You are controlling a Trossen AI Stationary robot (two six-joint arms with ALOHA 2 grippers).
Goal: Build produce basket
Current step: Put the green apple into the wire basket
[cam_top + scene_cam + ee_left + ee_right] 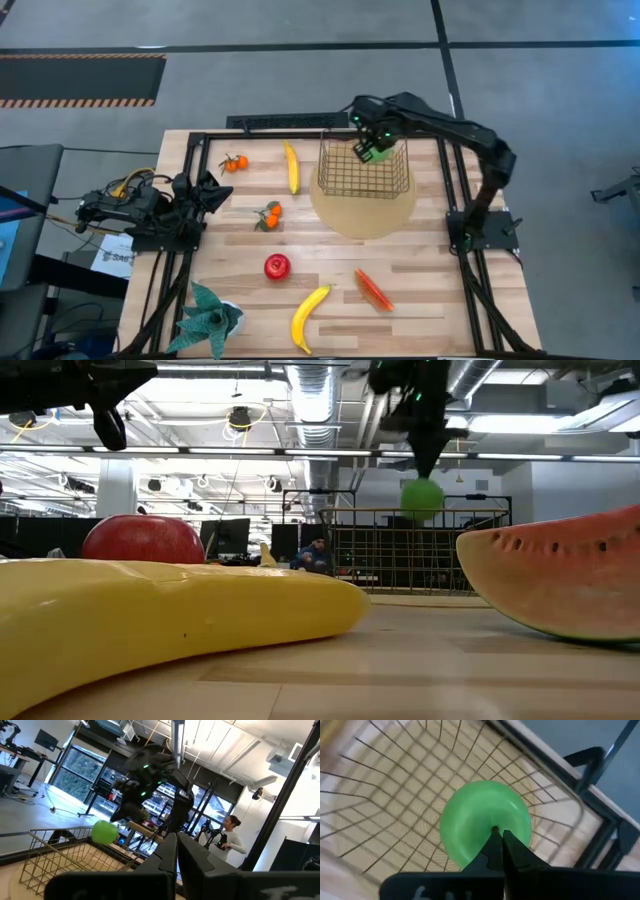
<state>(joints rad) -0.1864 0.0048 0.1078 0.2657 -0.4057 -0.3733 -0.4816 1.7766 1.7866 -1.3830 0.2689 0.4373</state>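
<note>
No fully legible text, label, brand, number or sign appears in any view. A white sheet of paper point(108, 257) beside the desk point(420, 300), under the left arm's base, carries dark print, but it is only partly readable.

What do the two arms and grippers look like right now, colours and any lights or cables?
Both arms are dark, near black, jointed segments. The right gripper has slim dark fingers and green lights glowing on its wrist. The left gripper is black too, with yellow cables bundled near that arm's base.
</note>
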